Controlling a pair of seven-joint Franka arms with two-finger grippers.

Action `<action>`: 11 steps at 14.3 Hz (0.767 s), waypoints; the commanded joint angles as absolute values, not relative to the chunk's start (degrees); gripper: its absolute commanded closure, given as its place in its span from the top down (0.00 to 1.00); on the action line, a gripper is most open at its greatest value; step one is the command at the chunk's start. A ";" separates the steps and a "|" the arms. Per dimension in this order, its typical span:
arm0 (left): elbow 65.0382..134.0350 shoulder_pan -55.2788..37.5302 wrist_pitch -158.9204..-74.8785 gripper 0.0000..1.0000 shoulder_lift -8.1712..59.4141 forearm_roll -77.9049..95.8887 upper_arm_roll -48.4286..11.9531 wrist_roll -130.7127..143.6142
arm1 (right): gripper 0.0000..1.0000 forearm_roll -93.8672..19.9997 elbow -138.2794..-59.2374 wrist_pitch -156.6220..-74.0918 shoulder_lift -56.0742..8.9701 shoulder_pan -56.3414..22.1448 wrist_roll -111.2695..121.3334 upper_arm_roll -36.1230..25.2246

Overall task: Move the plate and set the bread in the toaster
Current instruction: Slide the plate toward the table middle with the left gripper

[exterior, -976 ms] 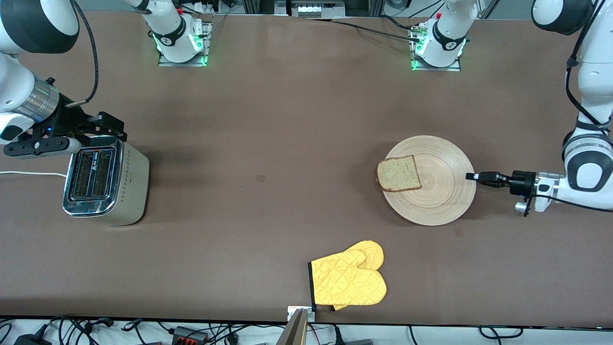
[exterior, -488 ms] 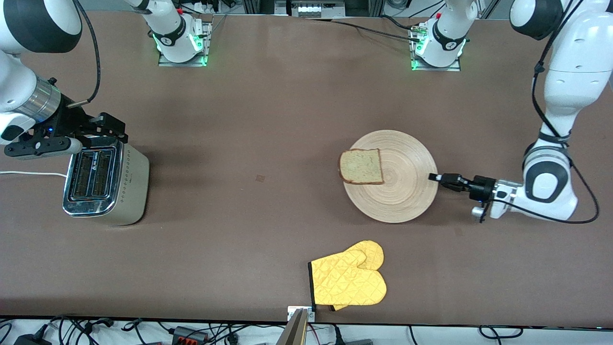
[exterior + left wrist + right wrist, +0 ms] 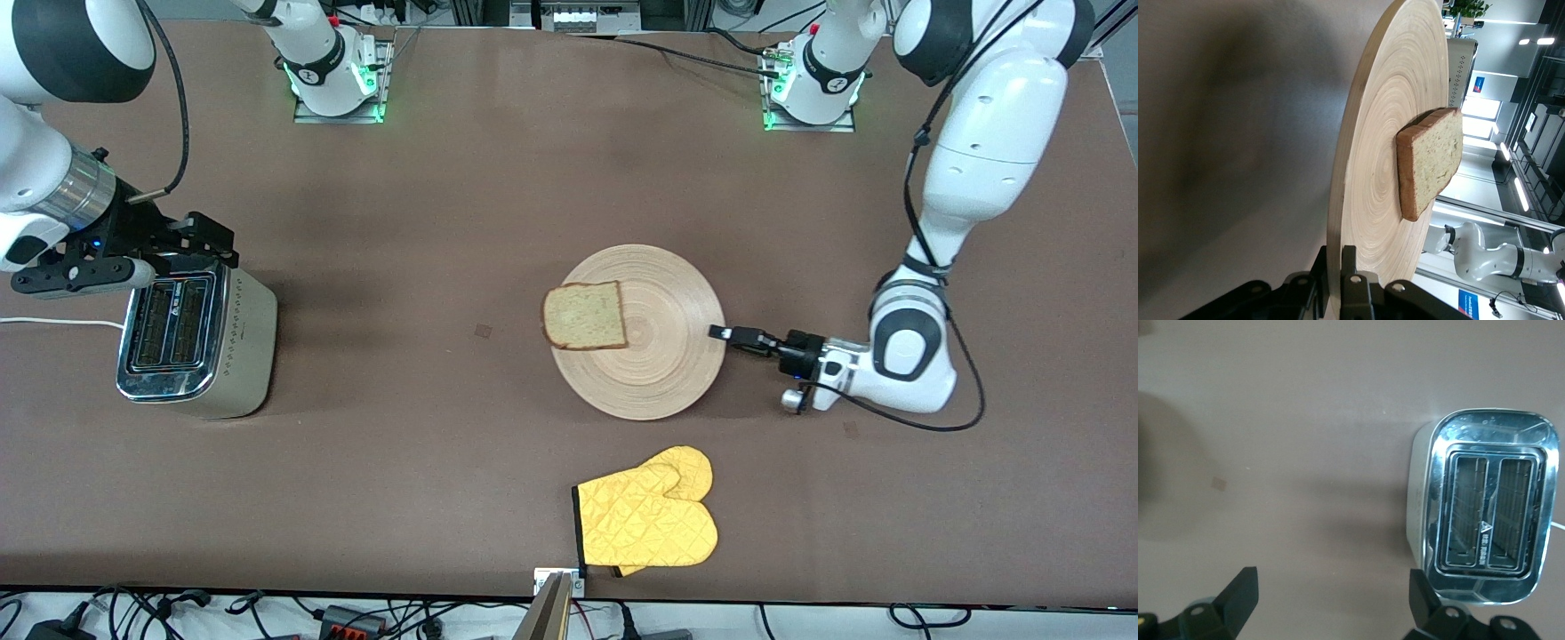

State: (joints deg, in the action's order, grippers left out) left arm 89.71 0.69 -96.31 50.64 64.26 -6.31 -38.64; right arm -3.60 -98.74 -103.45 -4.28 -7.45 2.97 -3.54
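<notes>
- I see the plate [image 3: 658, 356] at frame centre, with the bread [image 3: 584, 316] overhanging its rim.
- My left gripper [image 3: 725, 334] is at the plate's edge toward the left arm's end.
- My right gripper [image 3: 191, 238] hovers over the toaster [image 3: 196, 342], mid-left of frame.
- A yellow oven mitt [image 3: 647, 520] lies at bottom centre.

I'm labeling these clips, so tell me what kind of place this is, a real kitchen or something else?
Probably a robot lab staged as a kitchen, not a home. Two arm bases are bolted to a bare brown table, cables trail along its edges, and the only kitchen props are a toaster, a plate with bread and an oven mitt.
</notes>
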 commanded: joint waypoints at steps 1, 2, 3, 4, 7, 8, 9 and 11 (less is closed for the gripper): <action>92.19 -3.85 -99.39 0.01 49.31 70.30 -6.15 -38.50 | 1.00 -1.67 -98.97 -105.20 -5.18 -7.47 2.37 -3.25; 92.11 -6.22 -100.71 0.01 49.31 71.18 -6.15 -38.58 | 1.00 -1.58 -99.14 -105.99 -5.36 -7.56 2.37 -3.16; 92.11 -7.89 -102.29 0.01 49.48 72.50 -6.15 -38.58 | 1.00 -1.58 -99.05 -106.43 -5.97 -7.82 2.37 -3.16; 91.94 -9.65 -103.70 0.01 49.66 74.25 -6.15 -39.02 | 1.00 -1.58 -99.05 -106.44 -6.06 -7.91 2.37 -3.16; 91.76 -13.09 -106.69 0.01 49.83 77.86 -6.15 -39.02 | 1.00 -1.58 -99.05 -106.44 -6.94 -8.08 2.37 -3.16; 91.32 -13.79 -107.57 0.01 50.62 78.05 -6.15 -38.94 | 1.00 -1.58 -99.05 -106.70 -7.38 -8.87 2.29 -3.16; 91.06 -13.97 -107.75 0.01 51.32 78.05 -6.15 -39.02 | 1.00 -1.67 -99.05 -107.48 -8.34 -9.14 2.29 -3.16; 90.97 -14.32 -107.84 0.01 52.03 78.05 -6.15 -39.11 | 1.00 -1.67 -99.14 -108.37 -9.66 -9.93 2.29 -3.16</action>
